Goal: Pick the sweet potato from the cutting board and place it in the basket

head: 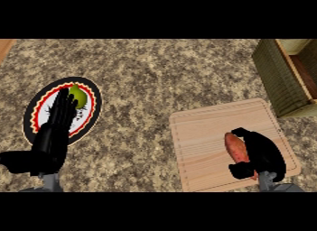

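Two robot hands: both are being shown entering from the near edge of the worktop point(154, 81), one at each side.
Right robot hand point(259, 155): it is being held over the cutting board, with fingers and thumb curling round the sweet potato from its right side, so the vegetable is being pinched between them.
Sweet potato point(236, 148): it is lying lengthwise on the cutting board, toward the board's right half, and is being partly hidden by the curled fingers.
Cutting board point(201, 135): a pale wooden board is sitting near the worktop's near right corner, slightly turned.
Basket point(281, 79): a woven olive container is standing at the right edge of the worktop, just beyond the board's far right corner and apart from the sweet potato.
Left robot hand point(51, 135): it is being held spread, fingers straight and pointing away over the plate, thumb sticking out to the left.
Plate point(87, 115): a dark plate with a red and cream rim is lying toward the left side of the worktop.
Green fruit point(79, 95): it is resting on the far part of the plate, at the left fingertips.
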`<state>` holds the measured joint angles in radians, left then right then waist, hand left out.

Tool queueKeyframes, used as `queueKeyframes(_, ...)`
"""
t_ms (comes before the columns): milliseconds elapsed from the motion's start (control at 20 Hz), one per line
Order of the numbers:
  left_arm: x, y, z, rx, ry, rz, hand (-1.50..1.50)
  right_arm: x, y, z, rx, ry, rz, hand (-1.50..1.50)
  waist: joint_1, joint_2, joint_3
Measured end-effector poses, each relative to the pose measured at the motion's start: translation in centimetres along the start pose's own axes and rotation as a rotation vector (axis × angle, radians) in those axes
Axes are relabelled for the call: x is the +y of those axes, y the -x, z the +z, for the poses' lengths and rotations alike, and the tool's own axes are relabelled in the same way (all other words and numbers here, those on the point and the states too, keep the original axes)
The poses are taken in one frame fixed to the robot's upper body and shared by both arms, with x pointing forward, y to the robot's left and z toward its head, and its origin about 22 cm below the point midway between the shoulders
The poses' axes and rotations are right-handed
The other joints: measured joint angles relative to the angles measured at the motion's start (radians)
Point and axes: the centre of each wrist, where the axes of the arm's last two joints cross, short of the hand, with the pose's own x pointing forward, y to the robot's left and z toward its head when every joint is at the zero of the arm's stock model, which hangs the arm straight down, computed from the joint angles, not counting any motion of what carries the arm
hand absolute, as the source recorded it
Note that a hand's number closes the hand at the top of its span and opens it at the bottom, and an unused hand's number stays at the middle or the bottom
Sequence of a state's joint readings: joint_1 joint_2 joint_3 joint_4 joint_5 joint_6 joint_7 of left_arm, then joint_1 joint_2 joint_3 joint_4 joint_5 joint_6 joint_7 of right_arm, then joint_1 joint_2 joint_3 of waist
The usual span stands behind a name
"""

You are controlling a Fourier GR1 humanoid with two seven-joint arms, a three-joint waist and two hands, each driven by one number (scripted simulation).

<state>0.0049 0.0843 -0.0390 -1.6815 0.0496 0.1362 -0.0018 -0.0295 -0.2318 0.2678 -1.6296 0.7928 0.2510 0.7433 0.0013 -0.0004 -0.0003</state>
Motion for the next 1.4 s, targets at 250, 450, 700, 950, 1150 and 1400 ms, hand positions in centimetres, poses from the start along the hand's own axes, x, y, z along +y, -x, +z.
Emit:
queueKeyframes(250, -0.5, -0.1, -0.4, 0.002, 0.002, 0.0, 0.0, 0.8, 0.2, -0.6, -0.061, -0.011, 0.082, 1.5, -0.001, -0.003, -0.003)
queueKeyframes(450, -0.4, -0.7, -0.2, 0.0, -0.001, 0.0, 0.0, 0.8, -0.4, -0.4, -0.074, 0.007, 0.12, 1.5, -0.001, -0.004, -0.004)
queueKeyframes(700, -0.4, -0.3, -0.2, 0.001, 0.005, 0.003, 0.0, 0.9, -1.3, -1.0, -0.069, 0.044, 0.135, 1.5, 0.002, -0.002, -0.004)
queueKeyframes(950, -0.9, -0.8, -0.6, -0.025, 0.038, 0.009, 0.0, -4.3, -1.5, -5.2, 0.271, 0.187, -0.049, 1.5, 0.046, 0.029, 0.0)
queueKeyframes(1150, -1.5, -1.3, -0.9, -0.045, 0.072, 0.015, 0.0, -8.8, -0.8, -7.3, 0.49, 0.319, -0.162, 1.5, 0.088, 0.05, 0.0)
queueKeyframes(1400, -2.7, -1.9, -1.2, -0.064, 0.128, 0.023, 0.0, -14.6, -1.4, -8.7, 0.614, 0.502, -0.249, 1.5, 0.144, 0.063, 0.001)
